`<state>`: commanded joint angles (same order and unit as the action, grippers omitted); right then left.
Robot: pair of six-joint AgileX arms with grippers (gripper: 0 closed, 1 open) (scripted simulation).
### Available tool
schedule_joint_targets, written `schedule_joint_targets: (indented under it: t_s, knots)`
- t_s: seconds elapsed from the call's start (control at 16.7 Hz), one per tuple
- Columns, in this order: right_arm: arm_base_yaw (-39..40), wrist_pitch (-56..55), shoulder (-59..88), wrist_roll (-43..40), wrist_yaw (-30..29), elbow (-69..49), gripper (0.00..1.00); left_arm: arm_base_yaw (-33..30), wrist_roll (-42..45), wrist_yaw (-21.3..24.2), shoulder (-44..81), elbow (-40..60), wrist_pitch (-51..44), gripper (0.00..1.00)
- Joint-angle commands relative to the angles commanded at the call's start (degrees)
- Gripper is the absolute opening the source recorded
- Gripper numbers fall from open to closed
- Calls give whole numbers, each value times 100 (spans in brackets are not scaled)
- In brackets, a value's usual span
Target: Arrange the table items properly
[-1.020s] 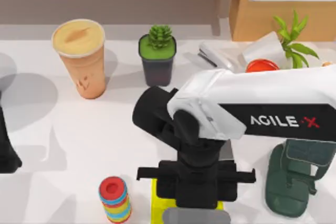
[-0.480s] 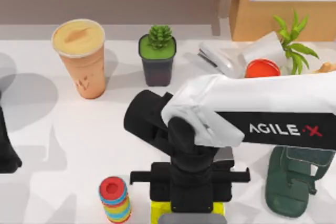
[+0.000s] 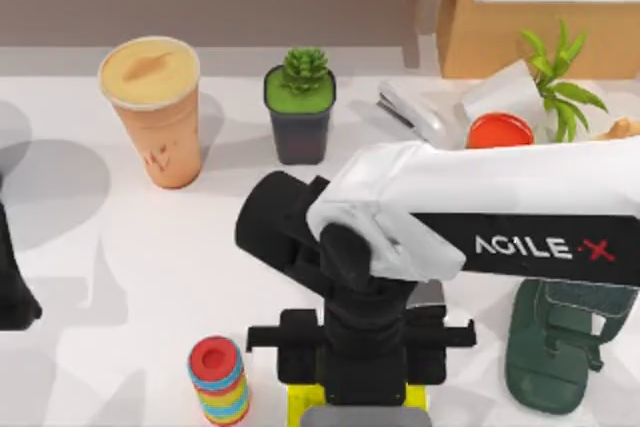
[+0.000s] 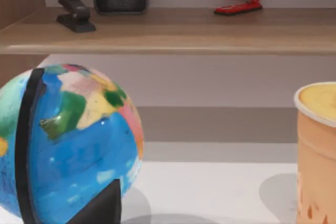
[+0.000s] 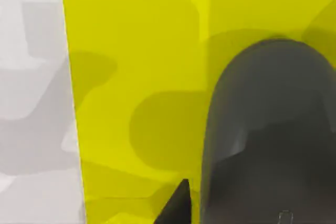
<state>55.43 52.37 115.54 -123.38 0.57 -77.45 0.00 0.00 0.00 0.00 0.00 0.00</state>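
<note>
two arms are at the table, and the right one is at work: it reaches in from the top view's right side, its white link lettered agilex, and its black wrist points straight down at the near edge, over a yellow mat [image 3: 300,399]. the right gripper [image 3: 358,409] itself is hidden under the wrist in the top view, so i cannot tell whether its fingers are wide, narrow or closed on anything. in the right wrist view the small dark grey mouse [image 5: 268,129] lies on the yellow mat directly below the camera, very close, with one dark fingertip [image 5: 176,205] showing just beside its flank; whether that tip touches the mouse cannot be told. the mouse is smooth, rounded and matte grey, its domed back catching a soft highlight; its grey edge also peeks out beneath the wrist at the bottom of the top view. white table [image 5: 31,129] borders the mat on one side.

the tall tan drink cup [image 3: 153,112] stands upright at the far left of the table, well apart from the right gripper, its foamy top pale orange inside a white rim; the left wrist view catches its edge near a colourful globe [image 4: 63,145].

the left arm is parked at the top view's left edge, low and dark.
</note>
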Motion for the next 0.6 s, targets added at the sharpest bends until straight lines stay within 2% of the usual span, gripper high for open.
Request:
schedule_joint_targets:
  t_s: [0.12, 0.18, 0.6]
  knots:
    - [0, 0, 0, 0, 0, 0, 98, 0, 0, 0, 0, 0, 0, 100]
    - [0, 0, 0, 0, 0, 0, 100, 0, 0, 0, 0, 0, 0, 100]
    - [0, 0, 0, 0, 0, 0, 100, 0, 0, 0, 0, 0, 0, 100]
